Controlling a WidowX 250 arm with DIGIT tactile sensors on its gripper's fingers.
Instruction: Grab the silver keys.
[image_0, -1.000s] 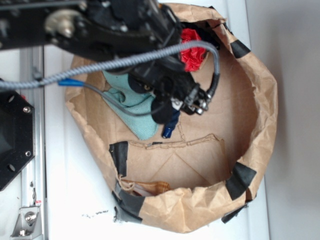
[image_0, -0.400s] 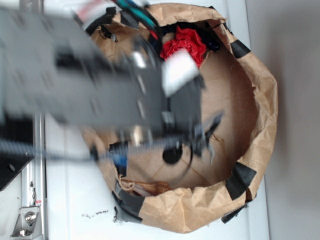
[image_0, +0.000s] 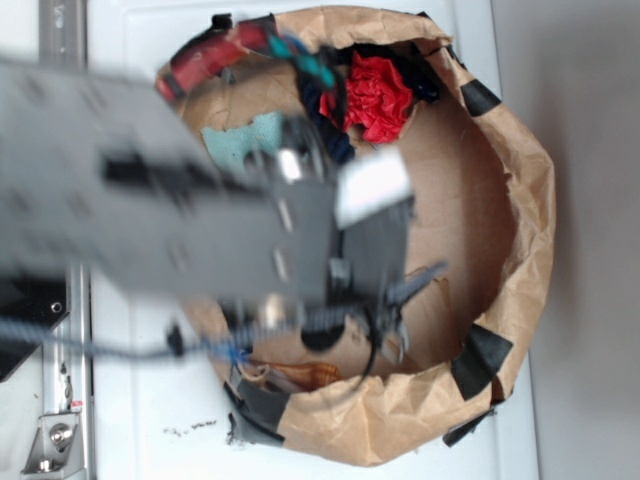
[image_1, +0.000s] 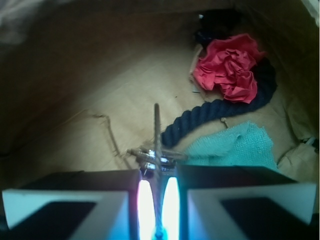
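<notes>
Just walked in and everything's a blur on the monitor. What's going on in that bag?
The arm is working inside a paper bag. Its claw is closed to a narrow gap on the keys, which stick out ahead of it above the bag floor. A red cloth, dark rope and teal cloth lie beyond. The outside view is motion-blurred, so the arm appears to be moving.

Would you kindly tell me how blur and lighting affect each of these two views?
Exterior view: the arm is smeared by motion blur, while the brown paper bag stays sharp. Wrist view: the bag interior is dim, the gripper glows blue-white, and the small silver metal keys between its fingers look slightly soft.
</notes>
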